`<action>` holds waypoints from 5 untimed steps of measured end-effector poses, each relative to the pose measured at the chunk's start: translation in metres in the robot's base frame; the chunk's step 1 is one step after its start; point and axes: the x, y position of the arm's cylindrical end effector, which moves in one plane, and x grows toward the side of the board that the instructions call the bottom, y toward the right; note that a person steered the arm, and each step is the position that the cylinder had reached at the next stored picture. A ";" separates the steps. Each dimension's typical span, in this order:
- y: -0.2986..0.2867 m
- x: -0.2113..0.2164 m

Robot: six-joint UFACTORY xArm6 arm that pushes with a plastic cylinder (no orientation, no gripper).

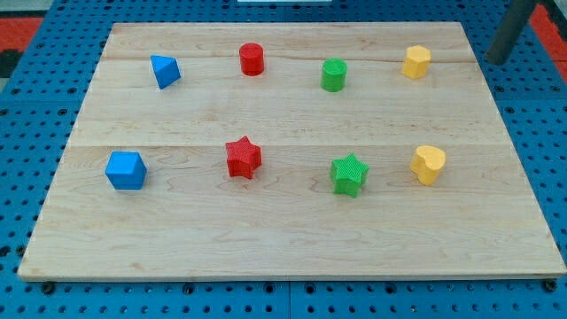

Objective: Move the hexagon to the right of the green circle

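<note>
The yellow hexagon (416, 62) stands on the wooden board (283, 239) near the view's top right. The green circle (333, 75), a short cylinder, stands to its left with a gap between them. My tip (496, 60) is at the view's top right, just past the board's right edge, to the right of the hexagon and apart from it. It touches no block.
A blue triangle (165, 71) and a red cylinder (252, 59) share the top row. The lower row holds a blue cube (125, 170), a red star (243, 158), a green star (349, 174) and a yellow heart (428, 165). A blue pegboard (549, 133) surrounds the board.
</note>
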 end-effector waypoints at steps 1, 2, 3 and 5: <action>-0.002 -0.036; -0.042 -0.045; -0.103 -0.044; -0.130 -0.031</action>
